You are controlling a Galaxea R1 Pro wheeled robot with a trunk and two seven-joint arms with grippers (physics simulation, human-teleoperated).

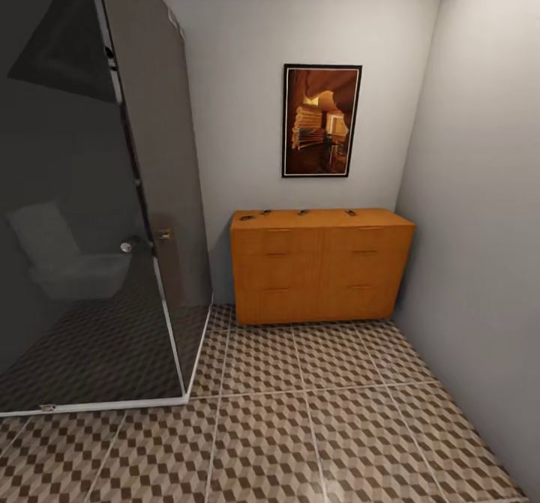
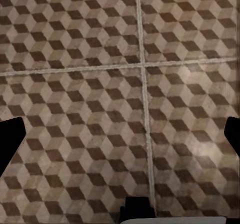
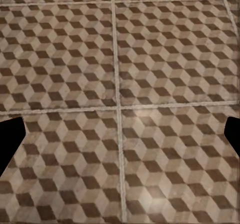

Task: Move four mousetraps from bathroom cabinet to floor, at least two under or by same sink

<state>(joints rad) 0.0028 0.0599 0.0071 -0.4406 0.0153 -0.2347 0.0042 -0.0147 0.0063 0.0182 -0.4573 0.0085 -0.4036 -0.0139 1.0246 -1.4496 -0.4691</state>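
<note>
Head view: four mousetraps [image 1: 303, 212] sit in a row across the cabinet [image 1: 321, 267] top near its back edge, too small to tell which way each points. Cabinet stands against the far wall under a picture [image 1: 321, 121], drawers closed, right end close to the side wall. Shower glass [image 1: 154, 188] left, toilet dim behind it. Floor [image 1: 315, 420] open in front. Wrist views: left jaws [image 2: 120, 134] and right jaws [image 3: 120, 134] spread wide over tiles, holding nothing, tips cut off at frame edges.
</note>
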